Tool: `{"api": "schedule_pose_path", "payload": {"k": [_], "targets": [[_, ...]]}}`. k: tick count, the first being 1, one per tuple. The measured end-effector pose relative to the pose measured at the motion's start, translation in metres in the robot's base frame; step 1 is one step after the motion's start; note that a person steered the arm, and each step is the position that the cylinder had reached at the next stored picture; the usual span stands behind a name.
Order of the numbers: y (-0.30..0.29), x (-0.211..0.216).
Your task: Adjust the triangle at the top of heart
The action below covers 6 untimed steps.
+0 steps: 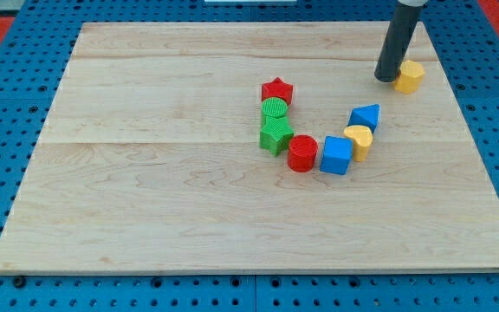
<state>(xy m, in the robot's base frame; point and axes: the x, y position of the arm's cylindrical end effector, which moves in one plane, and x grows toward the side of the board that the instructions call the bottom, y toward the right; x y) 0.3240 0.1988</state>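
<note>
Wooden board (145, 191), approach step by the look of it. Rested my tip (384, 80) against the yellow hexagon (409, 76), up-right of the blue triangle (365, 116) touching the yellow heart (359, 139) from above. Carried no jaws, only a rod. Needed a short descent, then a gentle nudge.

My rod comes down from the view's top edge at the right, a straight dark cylinder leaning slightly, its upper part cut off by the frame (a paler collar shows just at the edge). My tip (385, 79) rests at table height near the board's top right corner, its lower end rounded and dark. No more of the arm than this rod can be seen.
</note>
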Motion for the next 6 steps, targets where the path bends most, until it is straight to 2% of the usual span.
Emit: {"api": "schedule_pose_path", "payload": {"k": [2, 5, 6], "targets": [[-0.010, 0.020], [0.004, 0.077], [0.002, 0.081]]}}
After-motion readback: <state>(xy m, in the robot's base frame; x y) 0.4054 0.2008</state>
